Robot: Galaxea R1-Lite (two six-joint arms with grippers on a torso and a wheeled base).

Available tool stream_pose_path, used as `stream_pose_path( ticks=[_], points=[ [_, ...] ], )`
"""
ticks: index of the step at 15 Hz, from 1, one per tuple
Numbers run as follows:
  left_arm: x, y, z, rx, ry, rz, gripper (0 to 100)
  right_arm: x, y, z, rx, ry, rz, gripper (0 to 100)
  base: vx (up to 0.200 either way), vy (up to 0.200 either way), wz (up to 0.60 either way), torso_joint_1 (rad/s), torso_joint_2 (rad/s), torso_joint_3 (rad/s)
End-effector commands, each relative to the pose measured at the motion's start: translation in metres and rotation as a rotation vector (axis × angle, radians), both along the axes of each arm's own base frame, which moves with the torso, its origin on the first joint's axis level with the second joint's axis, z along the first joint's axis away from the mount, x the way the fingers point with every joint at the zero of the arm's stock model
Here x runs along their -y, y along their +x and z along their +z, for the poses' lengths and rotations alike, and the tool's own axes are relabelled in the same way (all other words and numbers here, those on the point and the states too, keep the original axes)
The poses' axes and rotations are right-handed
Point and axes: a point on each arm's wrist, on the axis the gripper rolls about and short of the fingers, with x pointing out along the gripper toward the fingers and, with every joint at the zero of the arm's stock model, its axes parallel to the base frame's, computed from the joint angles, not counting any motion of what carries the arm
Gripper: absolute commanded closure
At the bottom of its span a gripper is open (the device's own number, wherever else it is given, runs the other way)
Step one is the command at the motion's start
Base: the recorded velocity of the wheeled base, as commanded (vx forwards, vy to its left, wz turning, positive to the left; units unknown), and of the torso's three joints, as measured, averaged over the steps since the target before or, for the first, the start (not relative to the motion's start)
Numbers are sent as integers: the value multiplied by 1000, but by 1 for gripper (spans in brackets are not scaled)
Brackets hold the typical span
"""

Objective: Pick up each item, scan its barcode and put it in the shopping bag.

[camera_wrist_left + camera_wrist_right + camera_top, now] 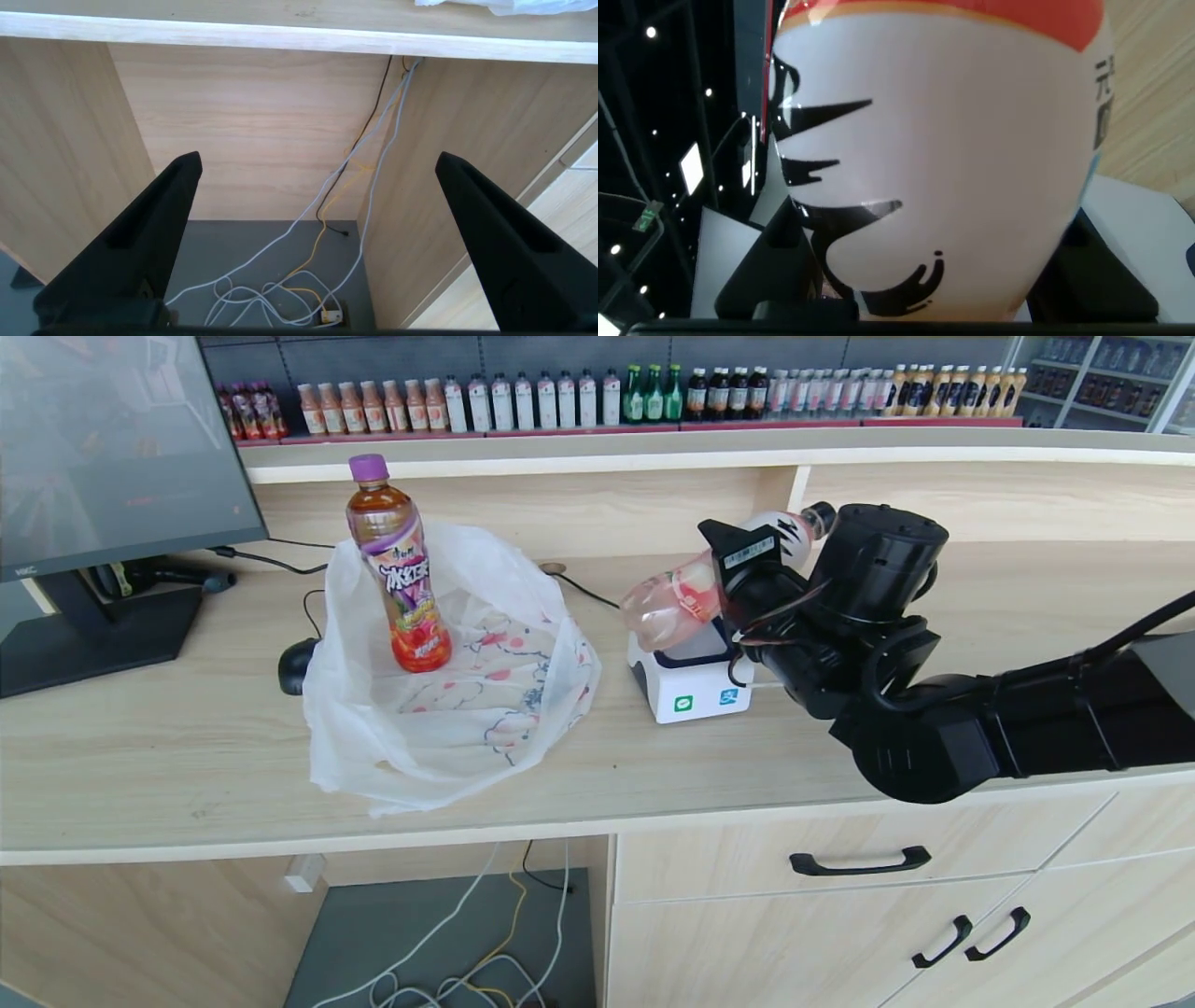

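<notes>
**Pink bottle gripped above the scanner**

The left gripper (pixel 318 168) hangs with its jaws spread wide and nothing between them; cables (pixel 280 299) lie on the floor beyond it. The right gripper (pixel 742 569) pinches a tilted pink-and-white bottle (pixel 667 602), whose base sticks out past the fingers toward the shopping bag (pixel 467 728). The scanner (pixel 695 695) sits just beneath the grip. Farther to its left, a tea bottle (pixel 400 579) stands upright in the bag.
</notes>
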Motion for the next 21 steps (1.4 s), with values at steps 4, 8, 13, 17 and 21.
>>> stream_pose_path(
  ticks=[4,8,13,17,21],
  points=[
    [0,0,0,1,0,1,0,2,4,-3,-5,-4,-11,100,0,0,0,0,0,0],
    [0,0,0,1,0,1,0,7,7,-3,-4,-2,-24,100,0,0,0,0,0,0],
    [0,0,0,1,0,1,0,7,6,-3,-5,-2,-26,100,0,0,0,0,0,0],
    [0,0,0,1,0,1,0,8,5,-1,0,0,-28,100,0,0,0,0,0,0],
    [0,0,0,1,0,1,0,13,-2,16,37,7,-28,100,0,0,0,0,0,0]
  ],
)
